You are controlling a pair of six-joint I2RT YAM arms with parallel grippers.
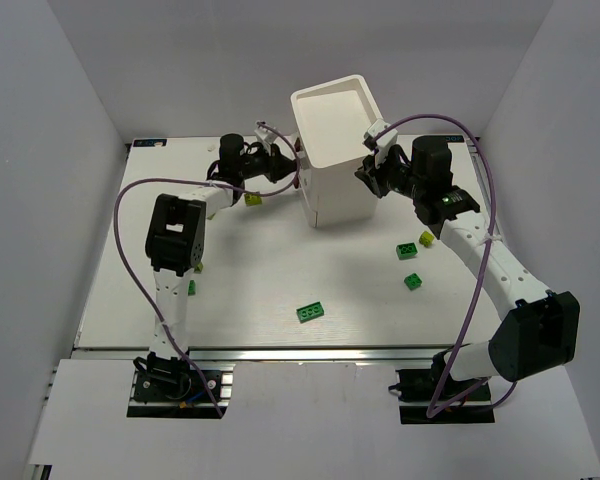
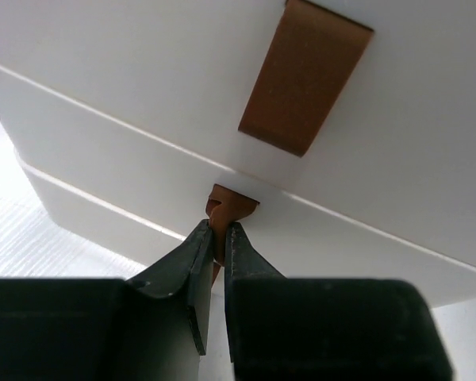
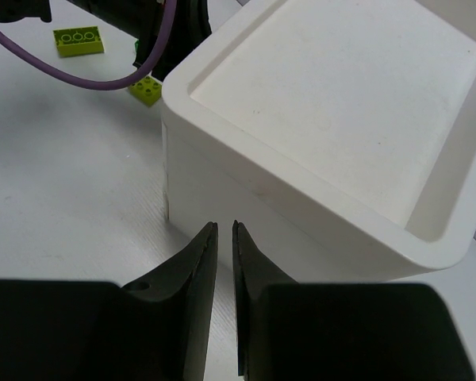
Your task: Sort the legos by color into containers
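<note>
At the cabinet (image 1: 342,195) front, left claw (image 2: 220,228) pinches a knob (image 2: 233,202); right claw (image 3: 224,228) sits pressed together.

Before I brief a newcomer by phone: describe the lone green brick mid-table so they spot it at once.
Start at the white cabinet at the back of the table and come straight toward the front edge. The dark green brick lies alone there, nearest that edge; it is longer than the squarer green one to its right.

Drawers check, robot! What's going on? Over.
Left gripper shut on a brown drawer knob. Right gripper shut, empty, beside the white cabinet. Legos loose on the table; one yellow-green lego close to the drawer fronts.
</note>
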